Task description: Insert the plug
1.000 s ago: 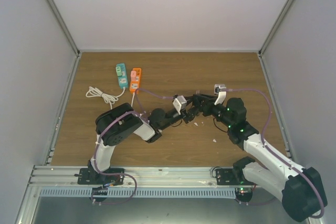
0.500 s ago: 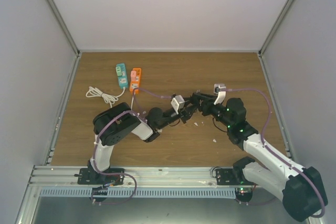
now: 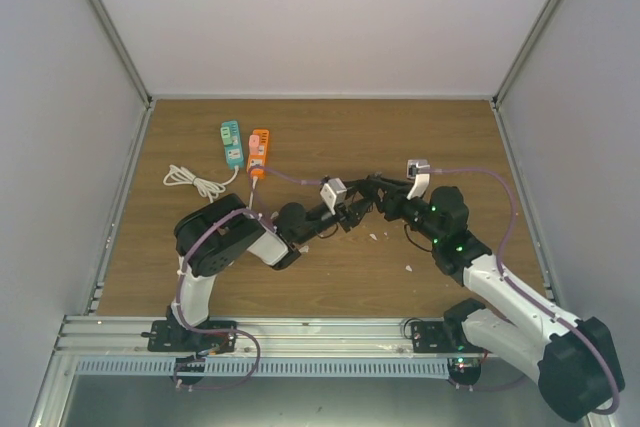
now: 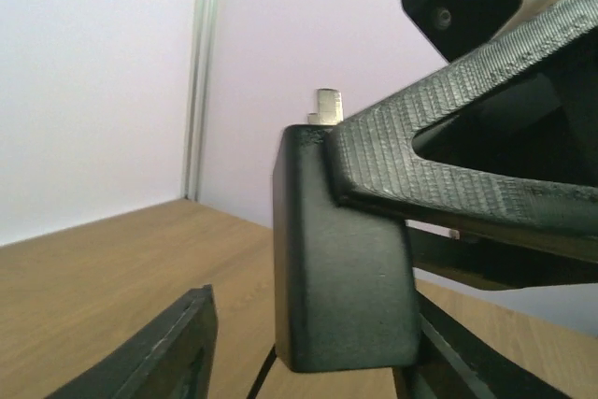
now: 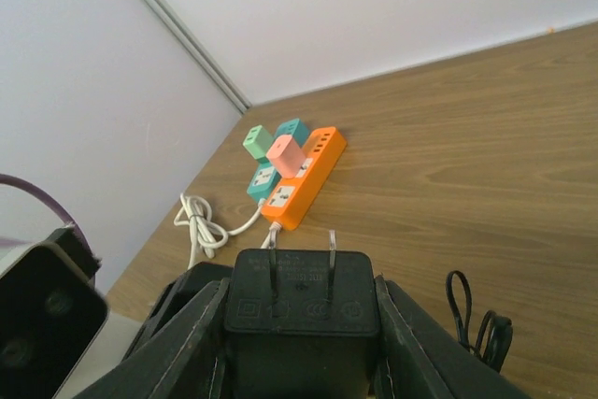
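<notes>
A black plug adapter (image 5: 304,310) with two metal prongs sits between the fingers of my right gripper (image 5: 301,324), which is shut on it above the table's middle (image 3: 368,191). In the left wrist view the adapter (image 4: 341,259) stands prongs up, with a ribbed right finger (image 4: 448,156) across it. My left gripper (image 4: 313,348) is open, its fingers on either side of the adapter's lower end with a gap on the left. It shows in the top view (image 3: 350,211) too. The orange power strip (image 5: 301,179) lies far left (image 3: 258,152).
A teal power strip (image 3: 231,144) lies beside the orange one, with pink (image 5: 285,154) and green (image 5: 259,142) adapters plugged in. A coiled white cable (image 3: 195,183) lies at left. A black cable loop (image 5: 476,324) and small white bits (image 3: 375,237) lie near the grippers.
My left wrist has drawn back to the left and slightly up the table. The right gripper has kept hold of the adapter and stayed in place.
</notes>
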`<action>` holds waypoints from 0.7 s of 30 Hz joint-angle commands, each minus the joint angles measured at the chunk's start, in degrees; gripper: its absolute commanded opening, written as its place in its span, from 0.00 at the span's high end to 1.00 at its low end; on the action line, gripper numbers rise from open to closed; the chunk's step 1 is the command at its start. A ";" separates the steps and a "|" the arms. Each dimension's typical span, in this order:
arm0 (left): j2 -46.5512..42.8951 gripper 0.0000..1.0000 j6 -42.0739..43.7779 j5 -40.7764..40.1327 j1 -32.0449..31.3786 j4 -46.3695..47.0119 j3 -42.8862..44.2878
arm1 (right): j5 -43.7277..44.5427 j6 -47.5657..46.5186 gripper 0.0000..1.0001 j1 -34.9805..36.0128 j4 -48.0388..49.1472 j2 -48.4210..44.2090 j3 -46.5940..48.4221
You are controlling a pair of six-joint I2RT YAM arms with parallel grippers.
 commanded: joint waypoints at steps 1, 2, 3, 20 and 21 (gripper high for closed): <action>-2.46 0.41 -3.87 -6.17 4.03 17.98 -1.16 | -2.89 -2.77 0.87 0.36 -0.43 -0.71 0.41; -2.50 0.37 -3.80 -6.01 4.03 18.09 -1.30 | -3.03 -2.74 0.87 0.37 -0.35 -0.64 0.41; -2.61 0.34 -3.80 -5.99 4.03 18.23 -1.32 | -3.17 -2.72 0.87 0.45 -0.22 -0.59 0.41; -4.85 0.27 -1.14 -2.09 4.03 18.14 -1.66 | -6.49 -3.05 0.88 1.18 1.50 2.91 1.07; -4.79 0.28 -0.74 -1.89 4.03 17.92 -1.50 | -6.54 -3.13 0.88 1.25 1.51 2.91 1.03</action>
